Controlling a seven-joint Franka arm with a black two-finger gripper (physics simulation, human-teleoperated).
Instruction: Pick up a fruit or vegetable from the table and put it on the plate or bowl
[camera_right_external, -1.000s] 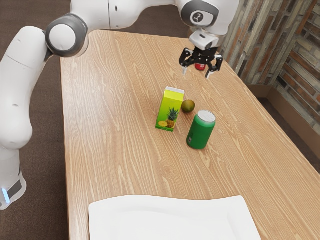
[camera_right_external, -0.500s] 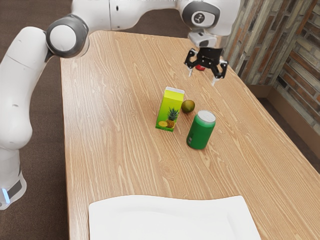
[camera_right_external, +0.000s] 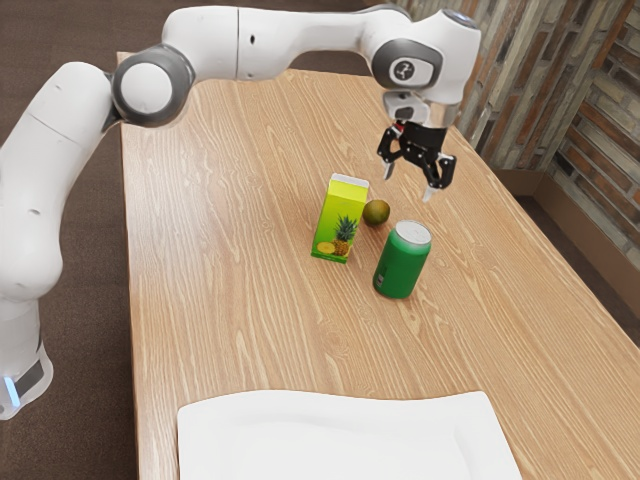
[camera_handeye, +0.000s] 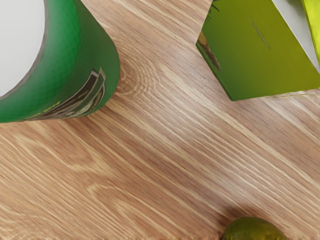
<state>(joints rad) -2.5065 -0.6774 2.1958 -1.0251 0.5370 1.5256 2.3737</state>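
Lime (camera_right_external: 376, 211) sits on the table (camera_right_external: 230, 260), just right of the juice carton (camera_right_external: 341, 218), beyond the green can (camera_right_external: 402, 260). Your gripper (camera_right_external: 407, 183), wide and empty, has come nearer and hovers above the lime's far side.

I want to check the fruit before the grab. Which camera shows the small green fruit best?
The exterior view: the whole green fruit shows there, lying on the table right beside the juice carton and near the green can. The wrist view catches just part of it, cut off by the frame.
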